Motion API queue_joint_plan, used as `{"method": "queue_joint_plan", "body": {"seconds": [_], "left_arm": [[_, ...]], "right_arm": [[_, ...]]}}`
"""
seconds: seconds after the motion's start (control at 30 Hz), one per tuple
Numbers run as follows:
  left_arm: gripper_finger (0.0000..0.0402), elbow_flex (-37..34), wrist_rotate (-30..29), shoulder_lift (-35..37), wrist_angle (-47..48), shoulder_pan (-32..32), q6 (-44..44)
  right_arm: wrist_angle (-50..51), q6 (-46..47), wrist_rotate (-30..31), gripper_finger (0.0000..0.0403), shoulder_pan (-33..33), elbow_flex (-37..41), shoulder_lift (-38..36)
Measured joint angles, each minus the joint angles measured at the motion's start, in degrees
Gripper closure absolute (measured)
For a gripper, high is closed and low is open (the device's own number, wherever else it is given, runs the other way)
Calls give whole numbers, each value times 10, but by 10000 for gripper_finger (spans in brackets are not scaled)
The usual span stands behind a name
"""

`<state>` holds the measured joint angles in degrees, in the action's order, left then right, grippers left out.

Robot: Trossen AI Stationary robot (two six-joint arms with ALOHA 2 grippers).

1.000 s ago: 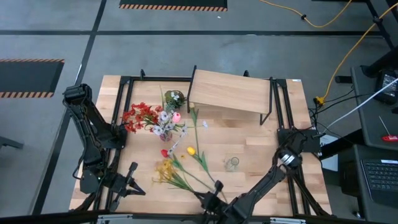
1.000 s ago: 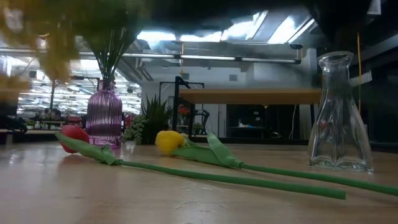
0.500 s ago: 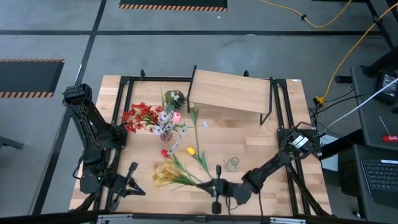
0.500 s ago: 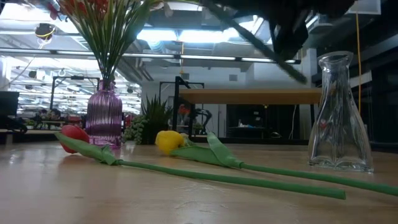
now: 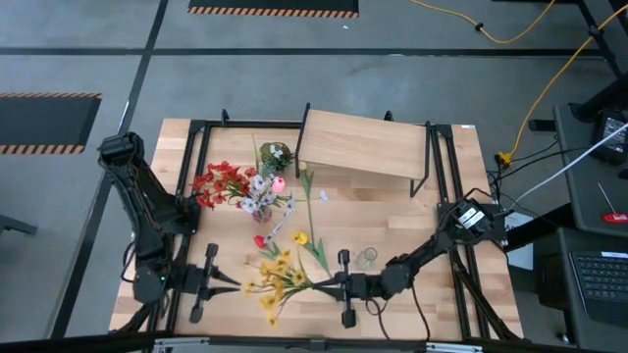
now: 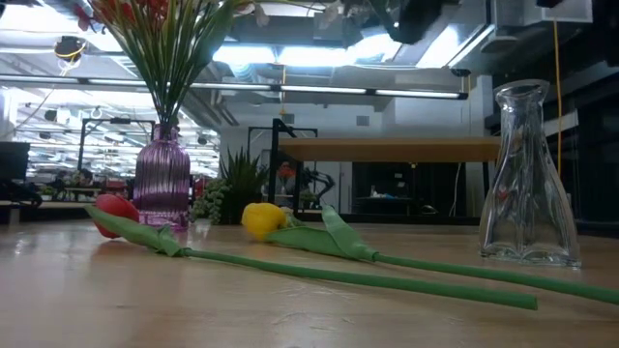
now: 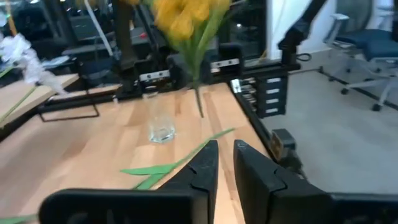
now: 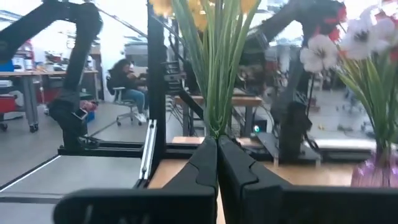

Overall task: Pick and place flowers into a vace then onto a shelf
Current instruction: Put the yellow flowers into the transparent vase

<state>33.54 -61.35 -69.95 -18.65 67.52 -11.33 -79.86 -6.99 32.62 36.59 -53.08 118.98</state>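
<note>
A bunch of small yellow flowers [image 5: 270,281] on green stems is held level above the table's near part, blooms toward the left. My right gripper [image 5: 324,285] is shut on it. My left gripper [image 5: 231,280] points right at the blooms from close by, open by a narrow gap and touching nothing. The clear glass vase [image 5: 366,258] stands just beyond the right gripper. A red tulip [image 5: 260,241] and a yellow tulip [image 5: 301,237] lie flat on the table. A purple vase [image 5: 260,208] holds red and white flowers. The shelf [image 5: 363,142] stands at the far edge. My right gripper pinches the yellow bunch's gathered stems [image 8: 215,127] near their lower end between its two fingers. The fingers come level from the table's right and lie roughly along the stems. The bunch is lifted clear, and its blooms [image 8: 205,9] reach out past the fingertips toward the left arm.
The two tulips' long green stems [image 6: 387,275] run across the near middle of the table toward the clear vase [image 6: 527,179]. A leafy green bunch [image 5: 275,155] stands by the shelf's left end. Black frame rails line the table's left and right sides.
My right gripper has risen from the table's near edge and moved toward the far edge, carrying the yellow bunch up off the table. The bunch still has its blooms toward the left. My left gripper has turned a little and moved slightly toward the far edge.
</note>
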Motion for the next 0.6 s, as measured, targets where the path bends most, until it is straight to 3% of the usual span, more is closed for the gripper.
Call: {"method": "queue_joint_plan", "body": {"seconds": [0.13, 0.3, 0.6], "left_arm": [[328, 0, 23, 0, 0, -45, -14], [288, 0, 52, -1, -18, -106, 13], [237, 0, 157, -8, -183, -206, 123]], "right_arm": [[-22, -28, -51, 403, -23, 0, 0], [-36, -63, -66, 403, -43, 0, -5], [-39, -128, -102, 403, -48, 0, -28]]}}
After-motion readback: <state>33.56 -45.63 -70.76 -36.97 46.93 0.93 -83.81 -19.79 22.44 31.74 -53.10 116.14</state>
